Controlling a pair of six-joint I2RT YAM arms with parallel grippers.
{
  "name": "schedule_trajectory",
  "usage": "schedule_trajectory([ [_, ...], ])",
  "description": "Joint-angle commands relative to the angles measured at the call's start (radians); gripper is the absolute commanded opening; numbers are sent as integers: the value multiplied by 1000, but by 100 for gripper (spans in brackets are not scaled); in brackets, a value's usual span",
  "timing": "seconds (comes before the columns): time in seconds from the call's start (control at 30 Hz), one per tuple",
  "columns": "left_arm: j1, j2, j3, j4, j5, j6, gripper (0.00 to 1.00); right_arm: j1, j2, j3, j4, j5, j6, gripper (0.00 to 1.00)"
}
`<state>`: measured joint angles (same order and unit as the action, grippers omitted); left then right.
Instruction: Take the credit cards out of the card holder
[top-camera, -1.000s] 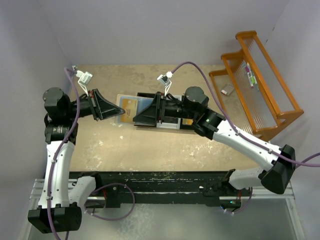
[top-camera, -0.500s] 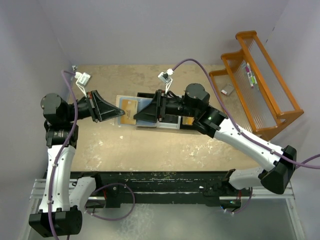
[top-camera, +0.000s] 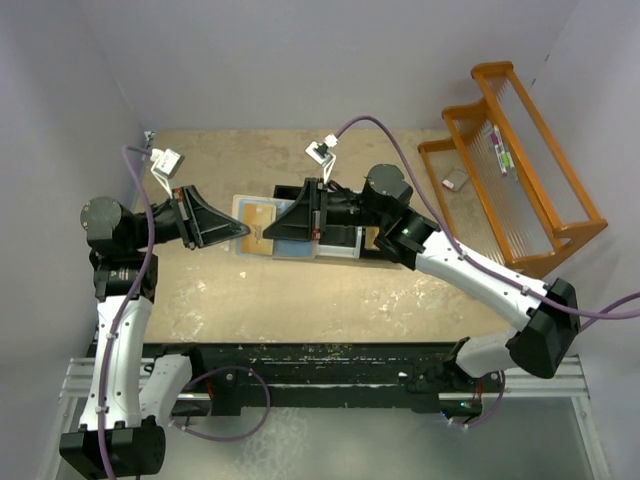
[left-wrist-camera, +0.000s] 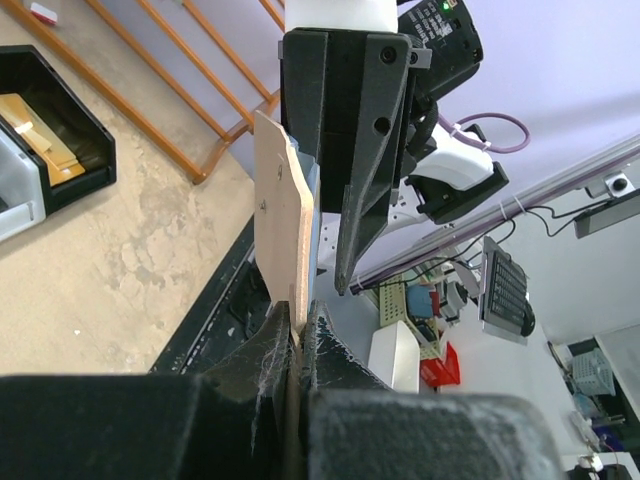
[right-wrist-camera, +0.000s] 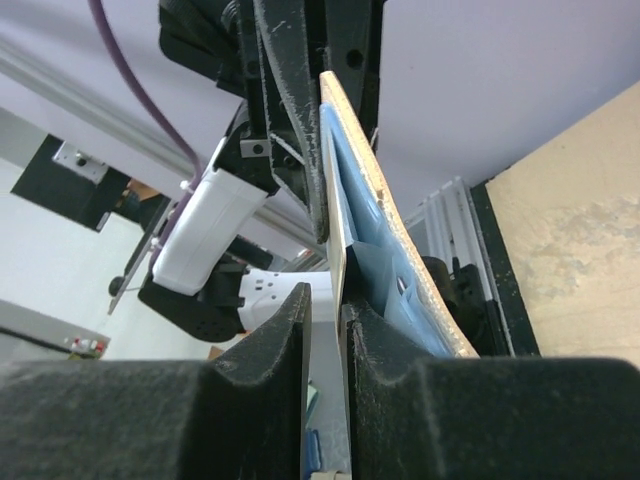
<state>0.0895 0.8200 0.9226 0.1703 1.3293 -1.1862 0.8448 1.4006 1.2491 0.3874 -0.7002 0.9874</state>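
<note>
Tan tabletop (top-camera: 300, 300) is filling the top view, and centre-left the card holder (top-camera: 254, 212) is being held btwn the two arms. Left gripper (left-wrist-camera: 300, 318) is clamping tight on its tan edge. Right gripper (right-wrist-camera: 326, 305) is sitting with jaws nearly together either side of a thin pale card (right-wrist-camera: 339, 250), but I can't tell if it's actually pinching. I'm judging it early-ish: that card's not out, and tan bits in the black tray (top-camera: 345, 247) may or may not be cards.

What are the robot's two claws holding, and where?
Left gripper pinches the tan, blue-lined folding card holder by its edge. Right gripper straddles a thin white sheet there; grip unclear.
</note>
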Motion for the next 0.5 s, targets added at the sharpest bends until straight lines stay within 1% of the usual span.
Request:
schedule_trajectory([
  [0.0,-1,-13,1,65,9,-43,0,-2,-36,-15,184,-105,57,21],
  [0.23,-1,-12,-1,87,10,-67,0,-10,-46,-75,337,-144,143,22],
  [0.47,0,-12,10,88,11,-72,0,-19,-52,-91,396,-167,177,13],
])
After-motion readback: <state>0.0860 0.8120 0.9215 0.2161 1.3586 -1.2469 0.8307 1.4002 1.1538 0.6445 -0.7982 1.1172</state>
